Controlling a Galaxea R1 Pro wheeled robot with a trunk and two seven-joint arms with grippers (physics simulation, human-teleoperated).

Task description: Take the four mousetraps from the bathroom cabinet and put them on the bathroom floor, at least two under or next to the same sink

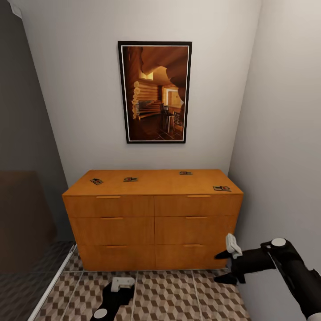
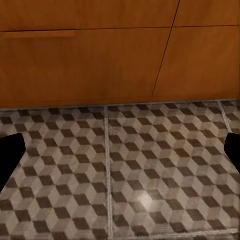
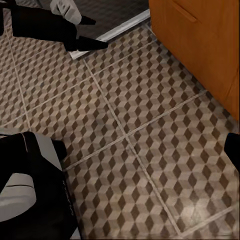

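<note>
1. four mousetraps (image 1: 96, 181) (image 1: 130, 179) (image 1: 186, 173) (image 1: 221, 188) lie spread on top of the cabinet (image 1: 154, 223), above both hands; details too small to read.
2. right hand (image 1: 226, 266) released, empty, beside the cabinet's lower corner.
3. left hand (image 1: 117, 286) low over the bathroom floor (image 1: 178, 294), fingers cut off; cannot tell its state.

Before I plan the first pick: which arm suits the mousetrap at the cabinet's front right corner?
Right, probably. That mousetrap lies on the cabinet top's right end, and the right hand hangs open below that end. The left hand is low, left of center.
</note>
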